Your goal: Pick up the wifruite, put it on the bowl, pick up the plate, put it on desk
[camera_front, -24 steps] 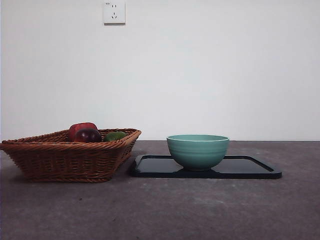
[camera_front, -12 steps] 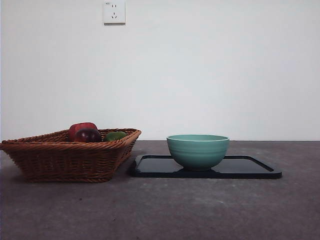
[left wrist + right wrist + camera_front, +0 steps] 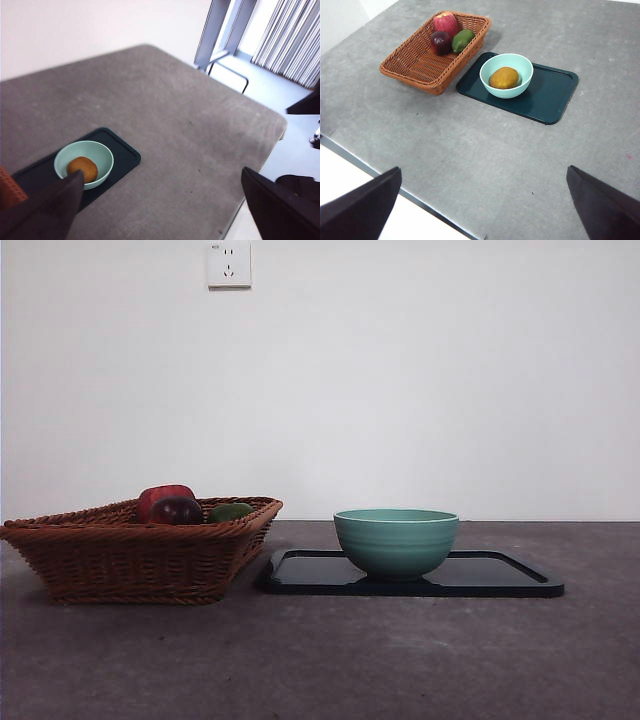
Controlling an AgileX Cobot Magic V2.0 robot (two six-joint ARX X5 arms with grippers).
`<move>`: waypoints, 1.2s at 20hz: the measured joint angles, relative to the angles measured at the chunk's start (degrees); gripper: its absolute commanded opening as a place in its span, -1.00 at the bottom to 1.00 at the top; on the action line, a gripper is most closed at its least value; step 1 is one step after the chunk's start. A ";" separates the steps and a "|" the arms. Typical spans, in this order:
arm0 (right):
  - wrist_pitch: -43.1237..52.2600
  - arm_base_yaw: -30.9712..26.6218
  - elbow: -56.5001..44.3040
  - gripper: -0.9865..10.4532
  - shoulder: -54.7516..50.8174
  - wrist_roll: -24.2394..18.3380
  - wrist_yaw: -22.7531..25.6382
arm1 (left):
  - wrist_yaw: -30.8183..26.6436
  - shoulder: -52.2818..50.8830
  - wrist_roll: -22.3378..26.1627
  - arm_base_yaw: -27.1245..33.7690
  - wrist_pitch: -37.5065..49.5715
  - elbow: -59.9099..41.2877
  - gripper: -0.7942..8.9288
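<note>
The orange-brown wifruite [image 3: 504, 78] lies inside the teal bowl [image 3: 523, 66]; it also shows in the left wrist view [image 3: 83, 168]. In the front view the bowl [image 3: 395, 540] hides it. The bowl [image 3: 104, 156] stands on a dark rectangular plate [image 3: 500, 577] [image 3: 551, 95] [image 3: 123, 154] on the grey desk [image 3: 320, 660]. My left gripper [image 3: 161, 171] is open and empty, high above the desk. My right gripper [image 3: 482, 169] is open and empty, high above the desk's near edge. Neither gripper shows in the front view.
A brown wicker basket [image 3: 130, 555] [image 3: 417, 62] stands left of the plate, almost touching it. It holds a red apple [image 3: 445, 21], a dark purple fruit [image 3: 441, 41] and a green fruit [image 3: 462, 40]. A wall socket [image 3: 228, 263] is on the back wall.
</note>
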 measured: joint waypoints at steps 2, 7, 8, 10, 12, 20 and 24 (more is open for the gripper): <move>0.00 0.00 0.00 0.21 0.00 0.00 0.00 | 0.00 6.47 -1.46 0.02 2.16 0.00 0.19; 0.00 0.00 0.00 0.21 0.00 0.00 0.00 | 0.52 23.26 -6.34 2.12 -0.63 4.74 0.19; 0.00 0.00 0.00 0.21 0.00 0.00 -0.02 | 0.98 27.28 -6.62 2.51 -2.43 7.80 0.19; 0.00 0.00 0.00 0.21 0.00 0.00 -0.02 | 1.53 34.51 -6.82 2.80 -6.03 14.38 0.19; 0.00 0.00 0.00 0.21 0.00 0.00 0.00 | 1.57 41.86 -7.04 3.39 -10.10 21.38 0.19; 0.00 0.00 -0.02 0.21 0.00 0.00 0.00 | 1.57 69.02 -7.13 7.91 -28.72 55.56 0.20; 0.00 0.00 -0.02 0.21 0.00 0.00 -0.02 | 1.57 77.72 -7.13 10.78 -32.79 64.00 0.21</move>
